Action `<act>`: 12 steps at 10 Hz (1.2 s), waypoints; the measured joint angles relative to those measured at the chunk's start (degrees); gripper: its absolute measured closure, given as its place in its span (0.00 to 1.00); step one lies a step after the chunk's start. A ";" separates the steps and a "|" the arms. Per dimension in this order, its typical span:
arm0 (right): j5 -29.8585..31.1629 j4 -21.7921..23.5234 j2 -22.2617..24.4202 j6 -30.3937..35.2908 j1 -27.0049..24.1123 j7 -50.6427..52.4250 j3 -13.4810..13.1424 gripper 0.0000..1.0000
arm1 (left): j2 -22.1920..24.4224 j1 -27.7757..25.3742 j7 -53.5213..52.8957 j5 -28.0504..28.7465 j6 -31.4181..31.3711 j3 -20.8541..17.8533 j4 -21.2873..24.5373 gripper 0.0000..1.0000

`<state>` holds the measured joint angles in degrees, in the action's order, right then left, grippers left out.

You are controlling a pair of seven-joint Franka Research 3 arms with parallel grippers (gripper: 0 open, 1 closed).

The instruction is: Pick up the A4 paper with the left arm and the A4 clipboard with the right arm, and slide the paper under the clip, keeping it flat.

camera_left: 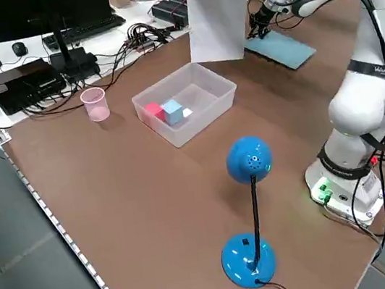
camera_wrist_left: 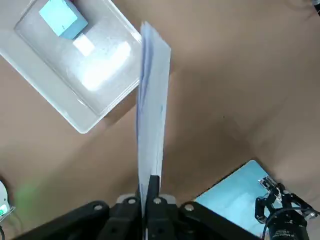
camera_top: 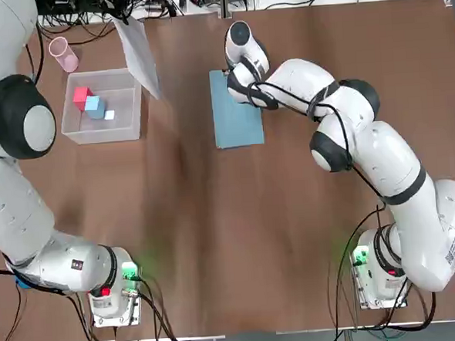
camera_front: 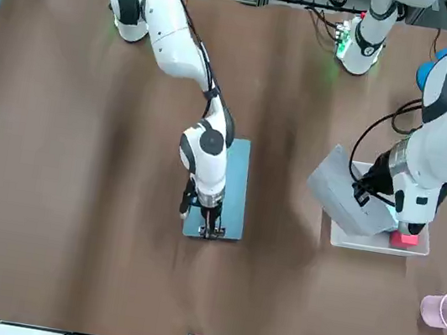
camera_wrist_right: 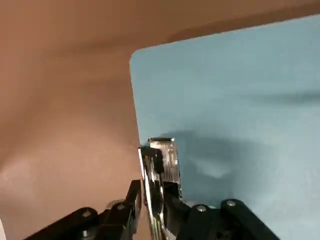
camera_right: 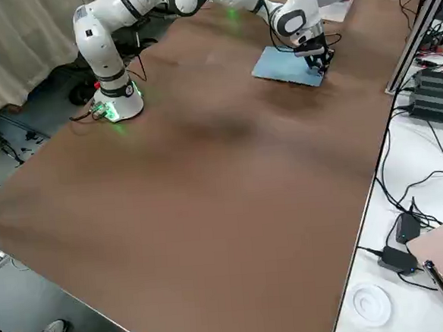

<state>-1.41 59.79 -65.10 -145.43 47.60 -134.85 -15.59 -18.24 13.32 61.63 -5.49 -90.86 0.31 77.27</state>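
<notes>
The A4 paper (camera_top: 139,56) hangs in the air on edge, above the table beside the clear bin, with my left gripper (camera_wrist_left: 150,187) shut on its upper edge. It also shows as a tilted white sheet (camera_left: 218,16) in the left side view. The A4 clipboard (camera_top: 236,120) lies flat on the table at mid-far, a light-blue board (camera_wrist_right: 240,100). My right gripper (camera_wrist_right: 155,200) is down at the board's far short edge, its fingers closed around the metal clip (camera_wrist_right: 162,155). The front view shows the clip (camera_front: 212,231) under the right gripper (camera_front: 211,221).
A clear plastic bin (camera_top: 102,136) at the far left holds a red, a blue and a small white block. A pink cup (camera_top: 62,53) stands behind it. A blue desk lamp (camera_left: 247,165) stands near the left arm's base. Cables run along the far table edge.
</notes>
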 joint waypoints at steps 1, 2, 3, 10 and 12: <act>0.00 0.00 -0.01 -0.01 0.00 -0.05 0.00 0.75 | 0.00 0.00 0.00 0.00 0.00 0.00 0.00 0.99; 0.00 0.00 -0.01 -0.01 0.00 -0.09 -0.01 0.60 | 0.00 0.00 0.00 0.00 0.00 0.00 0.00 0.99; 0.00 0.00 -0.01 -0.01 0.00 -0.14 -0.03 0.47 | 0.00 0.00 0.00 0.00 0.00 0.00 0.00 0.99; -0.07 -0.06 -0.01 0.26 -0.49 -0.53 -0.03 0.06 | -0.01 0.27 0.00 0.00 0.00 0.06 0.00 0.99; -0.07 -0.39 0.00 3.59 -0.46 -0.53 0.02 0.06 | -0.08 0.27 0.01 -0.24 0.00 0.06 0.04 0.99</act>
<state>-1.47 59.40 -65.10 -141.84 47.14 -135.38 -15.57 -18.32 13.60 61.64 -5.73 -90.85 0.37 77.31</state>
